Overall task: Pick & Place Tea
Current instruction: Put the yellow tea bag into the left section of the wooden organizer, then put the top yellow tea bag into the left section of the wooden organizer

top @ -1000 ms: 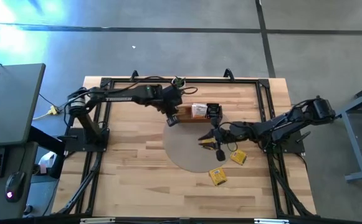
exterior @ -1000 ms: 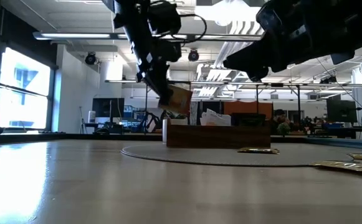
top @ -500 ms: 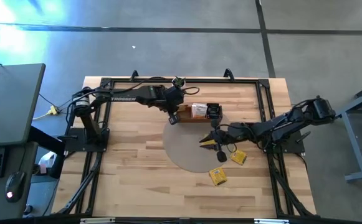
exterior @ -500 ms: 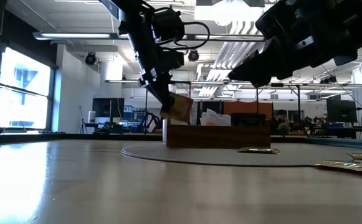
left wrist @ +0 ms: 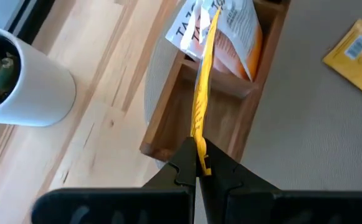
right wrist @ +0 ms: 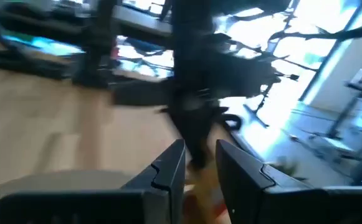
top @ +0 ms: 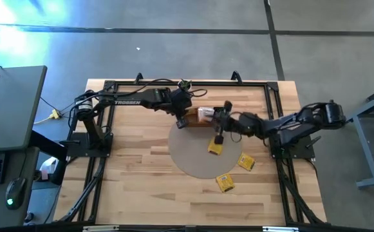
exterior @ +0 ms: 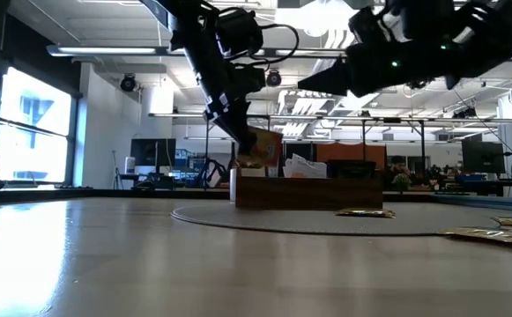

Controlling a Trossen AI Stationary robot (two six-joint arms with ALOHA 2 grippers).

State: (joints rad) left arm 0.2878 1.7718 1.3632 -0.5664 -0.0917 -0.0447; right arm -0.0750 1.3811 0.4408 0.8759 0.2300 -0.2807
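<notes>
My left gripper [top: 181, 121] is shut on a yellow tea sachet [left wrist: 200, 87], which shows edge-on over the left end compartment of the brown wooden tray [top: 203, 120]. In the low view the sachet [exterior: 261, 148] hangs just above the tray's rim [exterior: 308, 179]. My right gripper [top: 217, 124] hovers level over the tray's right part, open, with nothing between its fingers [right wrist: 168, 165]. More tea sachets stand in the tray [left wrist: 230, 31]. Three yellow sachets lie flat: one on the round grey mat [top: 215, 148], one at its edge [top: 245, 162] and one on the wood [top: 224, 183]. My left gripper pinches the sachet's upper edge [left wrist: 199, 144] between its two fingers. The fingers slant down from the table's left side. The sachet hangs below and ahead of them, tilted, clear of the tray floor.
A small white pot with a plant [top: 185, 85] stands just beyond the tray's left end, close to my left gripper. The two grippers are close together over the tray. A black frame runs round the wooden table top [top: 135, 167].
My right gripper has swung from over the mat toward the table's far edge, rising a little and rolling, and now hovers over the tray. The yellow sachet that lay beside it stays flat on the mat. My left gripper has tipped slightly, bringing its sachet nearer the tray.
</notes>
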